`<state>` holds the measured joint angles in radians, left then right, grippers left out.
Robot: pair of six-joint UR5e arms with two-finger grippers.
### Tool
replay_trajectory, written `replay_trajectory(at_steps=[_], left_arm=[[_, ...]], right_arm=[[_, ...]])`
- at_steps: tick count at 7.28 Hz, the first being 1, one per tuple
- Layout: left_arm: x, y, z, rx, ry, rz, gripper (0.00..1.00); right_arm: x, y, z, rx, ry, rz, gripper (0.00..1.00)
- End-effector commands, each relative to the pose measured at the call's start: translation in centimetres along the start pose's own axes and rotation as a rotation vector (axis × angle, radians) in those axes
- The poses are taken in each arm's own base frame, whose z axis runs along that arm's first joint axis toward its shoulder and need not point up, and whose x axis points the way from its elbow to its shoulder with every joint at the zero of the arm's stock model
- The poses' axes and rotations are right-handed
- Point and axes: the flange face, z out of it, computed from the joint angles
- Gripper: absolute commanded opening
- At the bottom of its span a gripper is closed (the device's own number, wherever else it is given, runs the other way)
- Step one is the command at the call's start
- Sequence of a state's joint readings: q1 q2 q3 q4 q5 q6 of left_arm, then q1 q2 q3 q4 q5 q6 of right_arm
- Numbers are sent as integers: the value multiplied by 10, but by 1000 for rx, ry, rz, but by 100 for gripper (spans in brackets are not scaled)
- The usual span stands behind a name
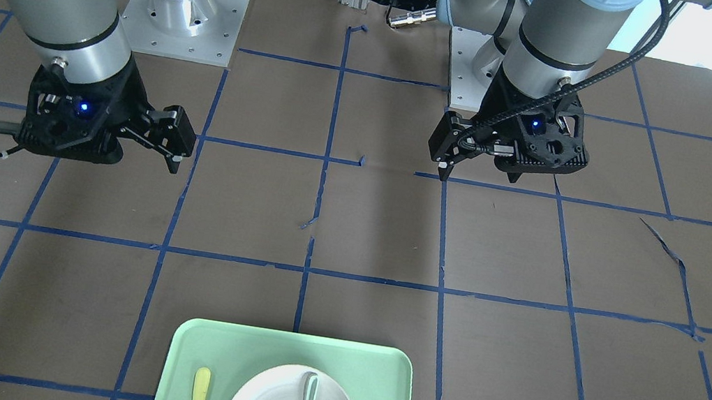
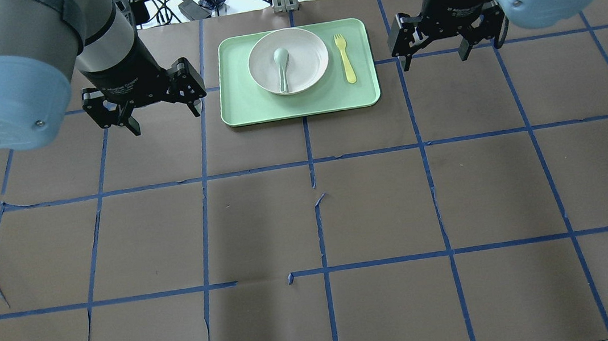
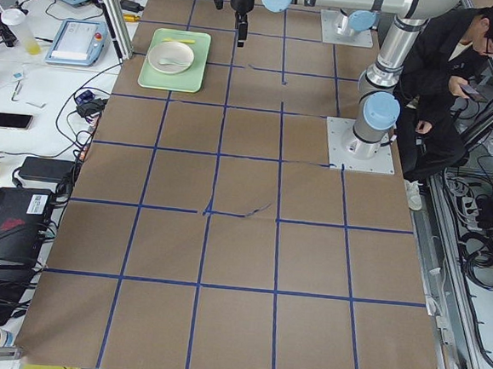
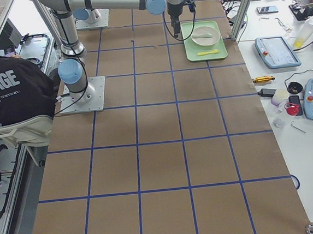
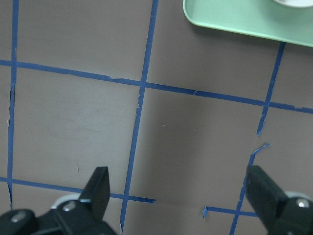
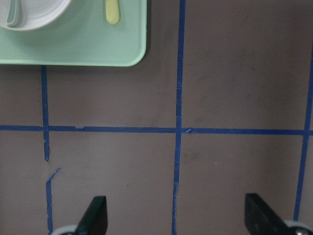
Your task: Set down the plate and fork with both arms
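— Where's the plate?
— The plate (image 2: 308, 50) sits on the green tray (image 2: 251, 107) at the counter's (image 2: 315, 220) edge opposite the robot. A spoon (image 2: 281, 64) lies in it, and the fork (image 2: 344, 58) lies on the tray just beside it.
— And the claws?
— The left claw (image 2: 165, 119) and right claw (image 2: 434, 59) hang either side of the tray, both spread wide and empty.

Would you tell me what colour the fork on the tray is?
Pale yellow; the fork shows best in the overhead view.
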<state>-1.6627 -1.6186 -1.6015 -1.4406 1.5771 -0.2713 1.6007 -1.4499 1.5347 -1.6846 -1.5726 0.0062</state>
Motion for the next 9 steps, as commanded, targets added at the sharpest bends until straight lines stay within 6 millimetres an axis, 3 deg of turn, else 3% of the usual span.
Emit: replay_trajectory(at_steps=[1, 2, 7, 9], left_arm=[[-1, -1, -7, 15, -2, -2, 100], [-1, -1, -8, 18, -1, -2, 100], [-2, -1, -6, 14, -3, -2, 100], [-10, -6, -12, 47, -55, 141, 100]], right_arm=[[3, 29, -19, 6, 21, 8, 100], [2, 38, -21, 9, 21, 5, 100], [1, 40, -21, 13, 20, 7, 100], [0, 40, -20, 9, 19, 5, 100]])
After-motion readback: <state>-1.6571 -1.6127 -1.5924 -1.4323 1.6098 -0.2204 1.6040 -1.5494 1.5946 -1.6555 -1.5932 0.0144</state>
